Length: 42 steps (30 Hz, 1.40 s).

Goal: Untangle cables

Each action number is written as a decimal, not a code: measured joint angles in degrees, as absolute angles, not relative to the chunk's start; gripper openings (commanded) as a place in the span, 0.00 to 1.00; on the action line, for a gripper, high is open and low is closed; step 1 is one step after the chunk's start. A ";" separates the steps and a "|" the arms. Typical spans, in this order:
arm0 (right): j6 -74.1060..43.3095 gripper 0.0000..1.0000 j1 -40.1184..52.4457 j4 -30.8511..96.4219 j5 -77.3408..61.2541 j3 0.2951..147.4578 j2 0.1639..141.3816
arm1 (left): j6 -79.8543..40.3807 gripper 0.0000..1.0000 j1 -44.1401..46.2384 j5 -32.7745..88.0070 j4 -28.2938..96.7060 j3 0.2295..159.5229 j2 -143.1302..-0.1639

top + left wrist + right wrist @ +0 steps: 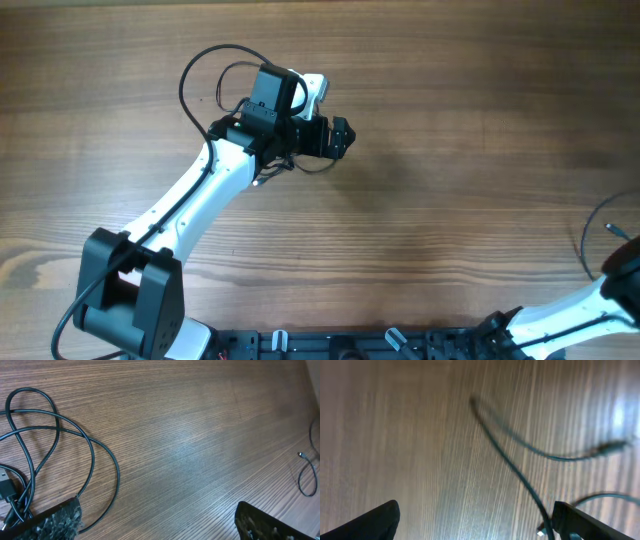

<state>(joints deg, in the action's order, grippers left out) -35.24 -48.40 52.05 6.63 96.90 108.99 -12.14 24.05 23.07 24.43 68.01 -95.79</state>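
While the left arm [190, 205] is slanting from the near-left corner out across the wooden table [470, 90], the left gripper [157, 507] is hovering over the wood with its jaws spread wide and table and a strand of black cord showing between them. Its wrist view is showing one of the cables [118, 477] on the left of that picture. This thin black cord is lying in several loose loops that are crossing over one another, and its strands are running down to the textured left finger [55, 520] and passing out of sight beside it; whether cord and finger are touching I cannot tell. A dark plug end [6, 485] is lying among those loops at the picture's left edge, and the other finger [265, 522] is sitting well apart from them. Far over on the right side of the table, a second cord [585, 245] is lying in a loose curve with a small metallic plug [612, 228], well apart from the first. The right arm [565, 312] is showing at the near-right corner, and the right gripper [476, 507] is hanging just over that second cord. Its jaws are likewise spread, and the blurred black strand is running diagonally across the wood toward the right-hand finger [590, 525] and ending beside it — contact there is too blurred to judge.
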 measured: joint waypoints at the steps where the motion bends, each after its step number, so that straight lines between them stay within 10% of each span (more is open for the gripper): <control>1: -35.24 1.00 -47.97 52.25 8.05 96.90 107.55 | -12.14 1.00 24.05 23.07 24.43 68.01 -95.79; 26: -39.83 1.00 -45.28 75.09 9.58 97.12 97.38 | -12.14 1.00 22.24 23.03 21.17 68.01 -95.79; 42: -30.94 1.00 -24.45 60.71 9.61 93.12 100.31 | -12.14 1.00 17.50 23.33 21.43 68.01 -95.79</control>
